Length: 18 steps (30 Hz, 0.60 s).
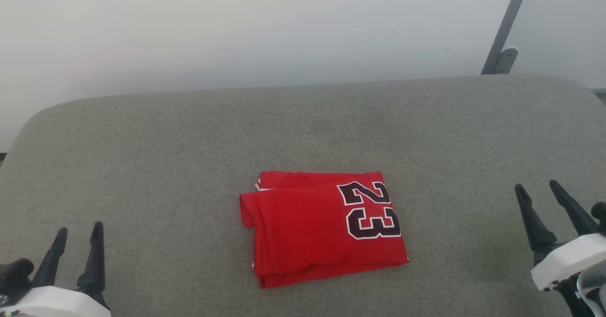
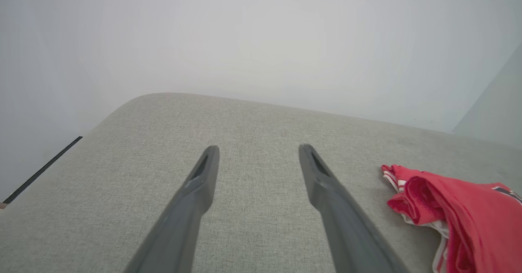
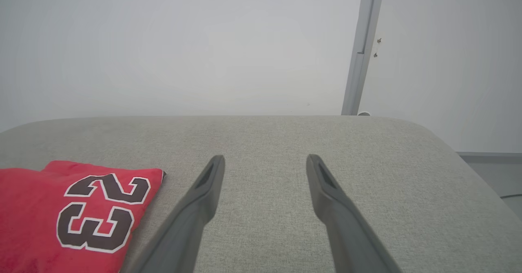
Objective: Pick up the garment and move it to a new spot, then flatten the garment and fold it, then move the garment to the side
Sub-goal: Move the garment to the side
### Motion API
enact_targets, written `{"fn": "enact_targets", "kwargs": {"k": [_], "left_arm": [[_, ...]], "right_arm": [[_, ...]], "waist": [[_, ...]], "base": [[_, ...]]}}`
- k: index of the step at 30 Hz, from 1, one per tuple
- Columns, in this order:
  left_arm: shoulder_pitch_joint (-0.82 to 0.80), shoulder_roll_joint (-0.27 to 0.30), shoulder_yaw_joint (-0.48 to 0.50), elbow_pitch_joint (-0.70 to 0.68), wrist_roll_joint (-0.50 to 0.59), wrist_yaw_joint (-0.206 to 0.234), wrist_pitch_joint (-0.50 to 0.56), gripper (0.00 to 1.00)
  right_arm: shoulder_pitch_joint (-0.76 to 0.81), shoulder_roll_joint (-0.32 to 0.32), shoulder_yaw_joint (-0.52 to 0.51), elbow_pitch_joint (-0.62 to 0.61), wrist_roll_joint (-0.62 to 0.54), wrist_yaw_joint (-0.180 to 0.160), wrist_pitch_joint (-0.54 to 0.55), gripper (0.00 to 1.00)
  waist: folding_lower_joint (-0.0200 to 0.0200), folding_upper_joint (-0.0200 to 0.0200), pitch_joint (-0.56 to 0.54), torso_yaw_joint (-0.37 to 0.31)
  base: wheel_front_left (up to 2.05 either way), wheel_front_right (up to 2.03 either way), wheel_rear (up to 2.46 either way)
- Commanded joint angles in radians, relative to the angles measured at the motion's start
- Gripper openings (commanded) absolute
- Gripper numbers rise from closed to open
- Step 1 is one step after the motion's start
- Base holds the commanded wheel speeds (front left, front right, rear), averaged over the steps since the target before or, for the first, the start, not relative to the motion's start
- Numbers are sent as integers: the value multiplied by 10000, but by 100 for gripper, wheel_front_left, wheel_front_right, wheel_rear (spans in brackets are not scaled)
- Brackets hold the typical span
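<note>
1. The shirt (image 1: 312, 227) lies folded into a red packet on the grey table (image 1: 142, 165), near the middle and a little toward the near edge in the head view.
2. Its long axis runs roughly from 9 o'clock to 3 o'clock in that view, with the right end tilting slightly toward the far edge.
3. The dark number, outlined in white, sits at the 3 o'clock end. Its digits lie on their sides, the 2 farther off and the 3 nearer.
4. The 9 o'clock end shows a rounded fold, and a bit of red-and-white striped trim peeks out at the far corner.
5. The left claw (image 1: 79, 229) is at the lower left of the head view, fingers spread wide and nothing between them. The shirt lies at about 2 o'clock from it, well apart.
6. The right claw (image 1: 537, 186) is at the right edge, also wide open and holding nothing. The shirt lies at about 9 o'clock from it, well apart.
7. In the left wrist view, the left claw (image 2: 259, 148) points over bare table, with the shirt's (image 2: 469, 216) bunched end at about 4 o'clock.
8. In the right wrist view, the right claw (image 3: 265, 158) points over bare table too, with the shirt's (image 3: 28, 208) numbered end at about 8 o'clock, just beside the near finger but not touching it.
</note>
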<state>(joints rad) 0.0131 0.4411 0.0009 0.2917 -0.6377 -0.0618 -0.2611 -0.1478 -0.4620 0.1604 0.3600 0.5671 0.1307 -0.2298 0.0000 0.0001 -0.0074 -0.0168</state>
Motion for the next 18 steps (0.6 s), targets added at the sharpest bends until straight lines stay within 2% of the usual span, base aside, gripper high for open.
{"fn": "enact_targets", "kwargs": {"k": [1,9,18], "left_arm": [[6,5,22,-4,73,1,-50,100],[-33,-88,-20,-16,105,-65,-49,100],[-257,-316,-161,-2,191,-133,-50,100]], "right_arm": [[91,44,-8,-39,-18,0,38,100],[-153,43,529,-221,49,0,496,100],[-952,-63,1867,-482,467,0,1931,100]], "waist": [[0,-1,2,39],[0,-1,37,335],[0,-1,347,1046]], "base": [[0,0,0],[0,0,0],[0,0,0]]}}
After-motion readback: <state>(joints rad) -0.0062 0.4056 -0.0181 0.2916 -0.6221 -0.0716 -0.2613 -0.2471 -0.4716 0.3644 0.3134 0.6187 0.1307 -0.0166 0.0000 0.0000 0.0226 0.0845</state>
